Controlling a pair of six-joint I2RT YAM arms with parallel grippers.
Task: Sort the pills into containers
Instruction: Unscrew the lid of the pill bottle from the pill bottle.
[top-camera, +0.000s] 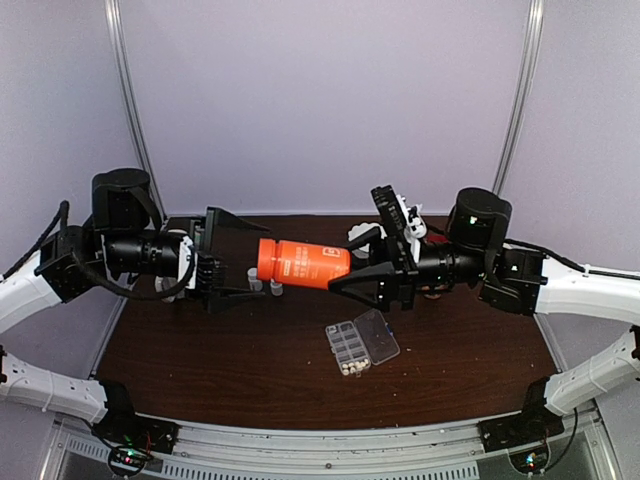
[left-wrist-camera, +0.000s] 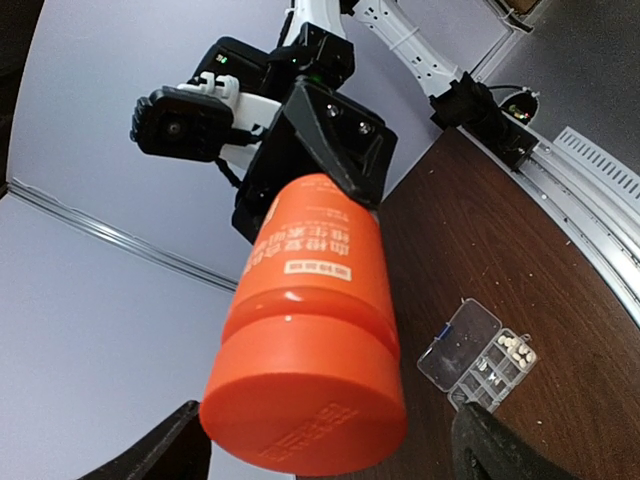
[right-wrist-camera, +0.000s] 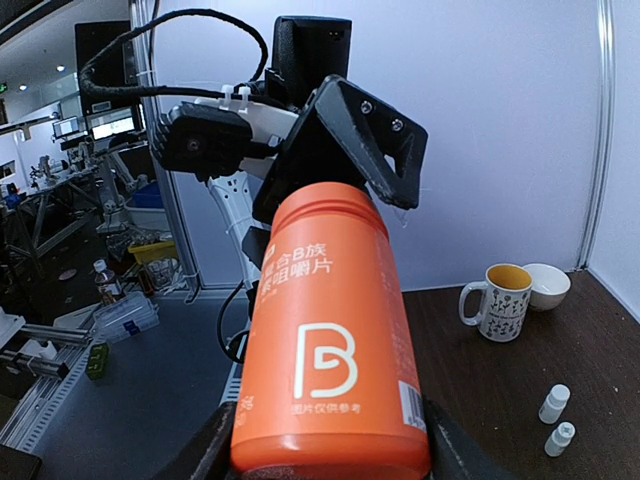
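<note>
1. The orange bottle (right-wrist-camera: 330, 340) has a big white letter B on its label. Above it is Chinese writing with a "B" in it.
2. The orange cap (left-wrist-camera: 305, 410) has raised words, too blurry to read.
3. The right gripper (top-camera: 352, 262) is squeezed tight on the bottle's bottom end. It holds the bottle sideways, up over the table (top-camera: 220, 360).
4. The left gripper (top-camera: 258, 260) is wide open, with one finger on each side of the cap. I cannot tell if a finger touches it.
5. The pills (top-camera: 350, 368) lie in the near end of the clear organizer box (top-camera: 345, 342). The box sits with its lid open near the middle of the table, a bit toward the near edge.
</note>
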